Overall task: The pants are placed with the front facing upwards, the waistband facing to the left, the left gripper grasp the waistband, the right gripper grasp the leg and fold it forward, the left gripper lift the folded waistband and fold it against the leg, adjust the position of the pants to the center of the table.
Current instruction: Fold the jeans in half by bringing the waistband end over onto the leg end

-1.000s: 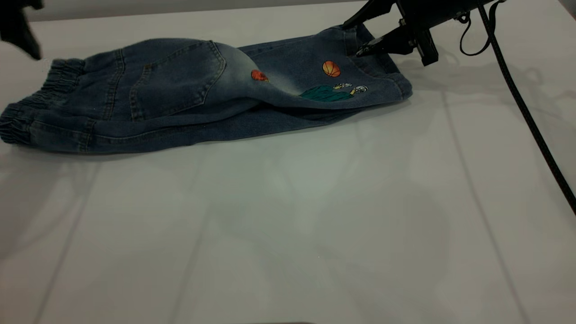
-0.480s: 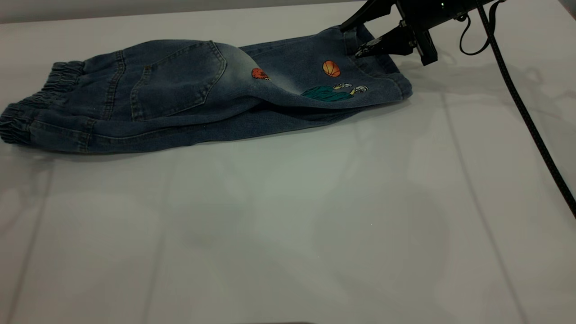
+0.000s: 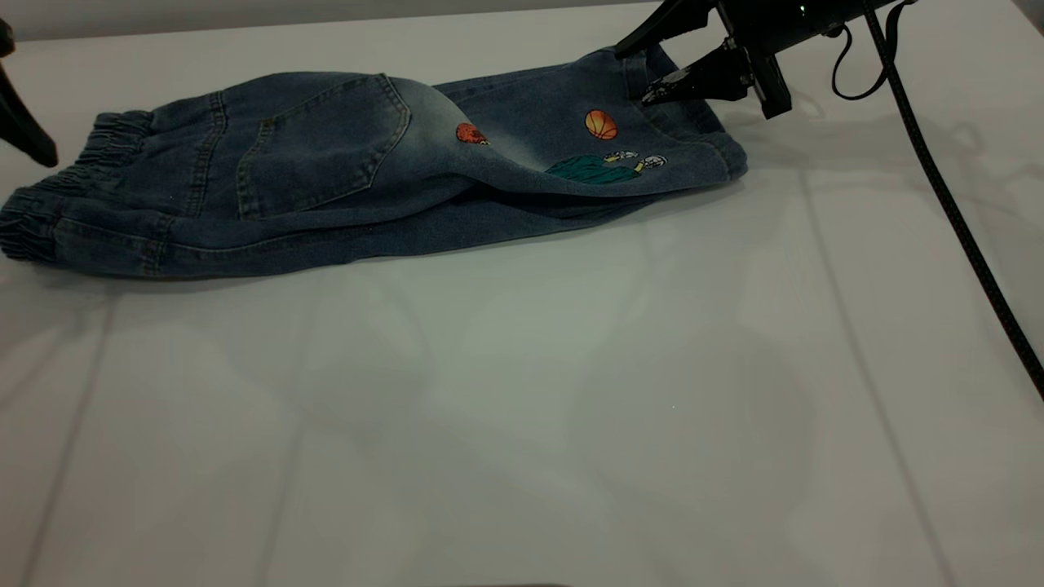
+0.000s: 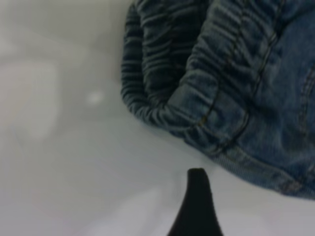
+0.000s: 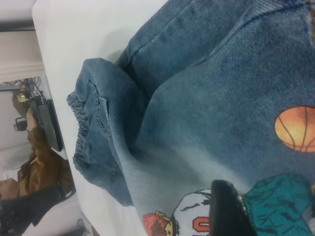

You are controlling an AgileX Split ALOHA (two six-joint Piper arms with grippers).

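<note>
The pants (image 3: 326, 171) lie folded lengthwise on the table (image 3: 522, 408), back patch pocket up. The ruffled waistband (image 3: 49, 204) is at the left end and fills the upper right of the left wrist view (image 4: 167, 73). The printed leg (image 3: 603, 139), with its orange ball (image 5: 295, 130), points right. My right gripper (image 3: 634, 73) hovers open just over the leg's hem, holding nothing; one of its fingers (image 5: 226, 211) shows above the print. At the picture's left edge my left gripper (image 3: 37, 147) hangs just beyond the waistband. One slim finger (image 4: 197, 201) shows over bare table, so it is open.
A black cable (image 3: 954, 212) trails from the right arm down the table's right side. Past the table's far edge, beyond the waistband, the right wrist view shows a person in brown (image 5: 39, 167) and some equipment. White tabletop stretches in front of the pants.
The left gripper left the picture at the upper left and has come back lower, beside the waistband. The right gripper has barely moved. The pants have not moved.
</note>
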